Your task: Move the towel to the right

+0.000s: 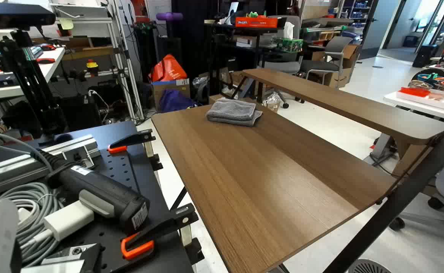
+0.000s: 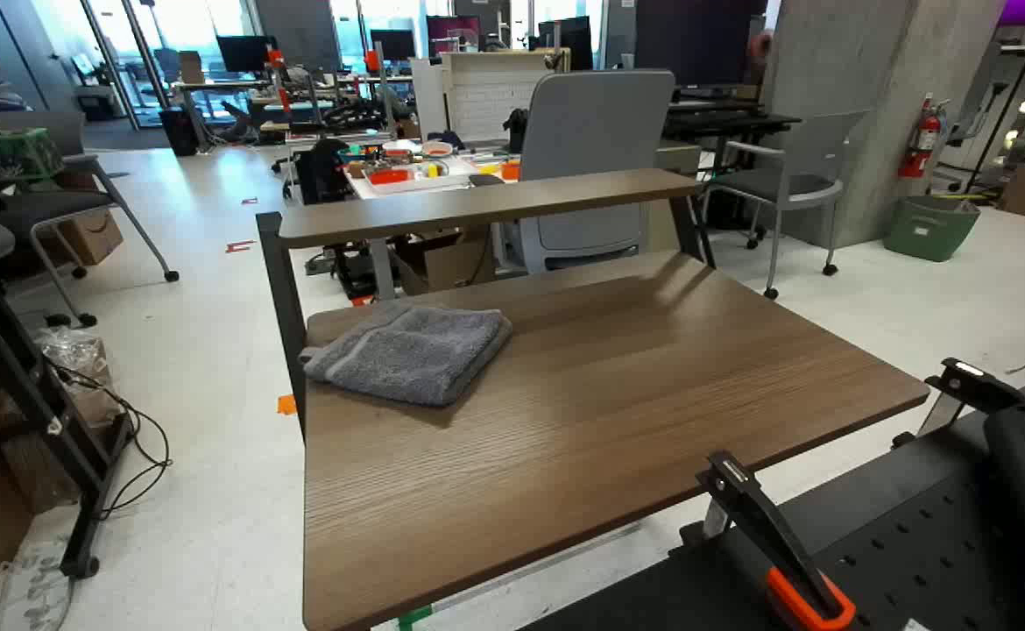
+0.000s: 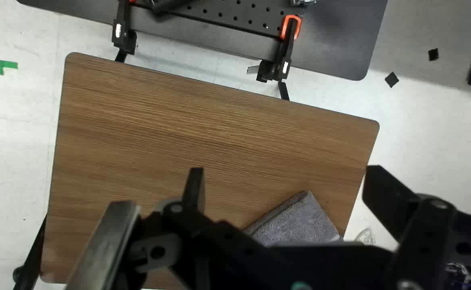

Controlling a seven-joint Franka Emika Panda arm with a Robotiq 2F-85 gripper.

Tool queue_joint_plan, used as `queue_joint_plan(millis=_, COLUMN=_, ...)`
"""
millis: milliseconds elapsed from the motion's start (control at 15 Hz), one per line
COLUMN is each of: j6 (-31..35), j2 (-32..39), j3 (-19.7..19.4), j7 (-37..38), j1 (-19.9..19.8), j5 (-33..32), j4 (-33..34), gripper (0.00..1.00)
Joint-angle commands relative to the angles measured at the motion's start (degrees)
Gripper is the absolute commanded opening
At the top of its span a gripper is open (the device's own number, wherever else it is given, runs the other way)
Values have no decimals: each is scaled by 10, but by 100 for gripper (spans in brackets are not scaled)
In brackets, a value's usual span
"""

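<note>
The towel (image 1: 231, 110) is a grey folded cloth lying flat on the brown tabletop (image 1: 260, 182). It also shows in an exterior view (image 2: 416, 350), close to one end of the tabletop (image 2: 609, 421) and near a leg of the raised shelf. In the wrist view, part of the towel (image 3: 300, 221) shows near the tabletop's edge, and the rest is hidden behind the gripper body. My gripper (image 3: 286, 171) is open, with its fingers wide apart and nothing between them. It hangs above the tabletop, apart from the towel. The gripper does not show in either exterior view.
A raised brown shelf (image 1: 343, 102) runs along one long side of the tabletop on dark legs (image 2: 280, 298). A black bench (image 3: 219, 36) with clamps (image 3: 284, 52) stands along the opposite side, with a gap between. A black device and cables (image 1: 104, 193) lie on the bench.
</note>
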Motion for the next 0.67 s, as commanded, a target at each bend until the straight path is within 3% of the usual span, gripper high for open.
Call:
queue_joint_plan(millis=0, j6=-1, j2=0, j3=9, j7=-2, j1=-9, j5=2, j4=1, gripper=100)
queue_joint_plan(millis=333, j6=14, j2=10, j3=9, j7=17, j1=-13, j5=5, j4=4, gripper=100)
queue_joint_plan(millis=600, j6=40, j2=98, j3=28, j7=66, j1=-7, j5=-1, j4=46, gripper=100)
